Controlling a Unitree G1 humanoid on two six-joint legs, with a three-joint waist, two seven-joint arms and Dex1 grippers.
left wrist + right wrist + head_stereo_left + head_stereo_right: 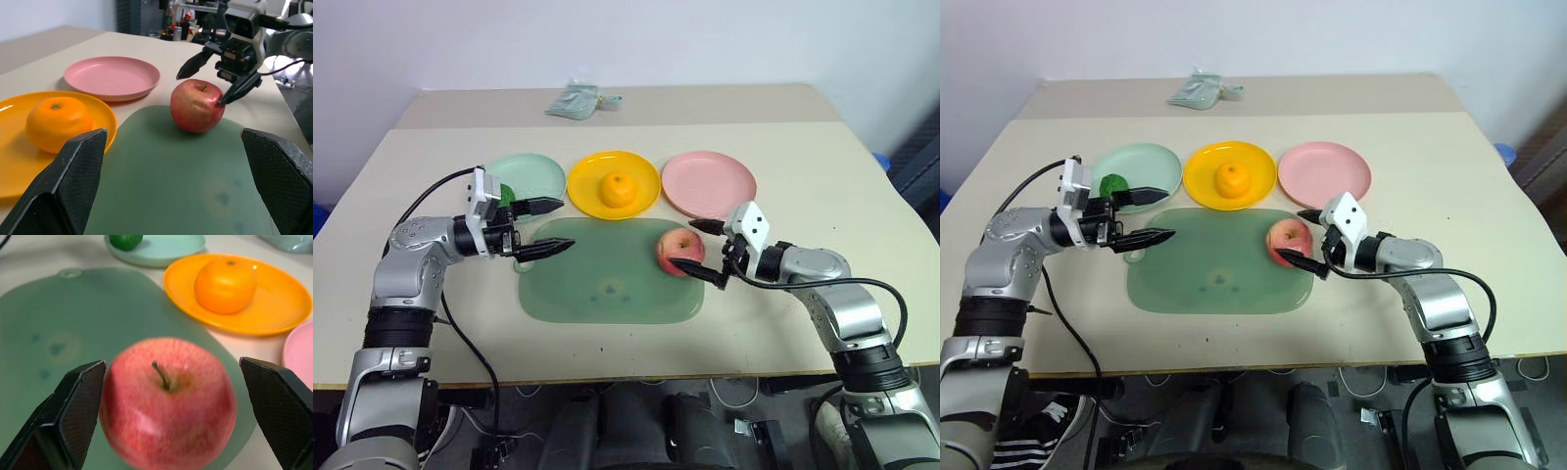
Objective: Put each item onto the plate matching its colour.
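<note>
A red-pink apple (677, 250) sits on the right end of the green cutting mat (607, 284). My right gripper (680, 243) is open, with its fingers on either side of the apple and one fingertip (226, 99) at its skin. An orange (619, 189) rests on the yellow plate (646, 181). On the mint green plate (536, 172) lies a dark-green fruit (1114, 184), partly hidden by my left gripper (568, 224). That gripper is open and empty, level, pointing right over the mat's left end. The pink plate (709, 183) holds nothing.
A pale green packet (576, 101) lies on the far table section. The three plates stand in a row just behind the mat. Bare tabletop lies to both sides and in front of the mat up to the front edge (636, 377).
</note>
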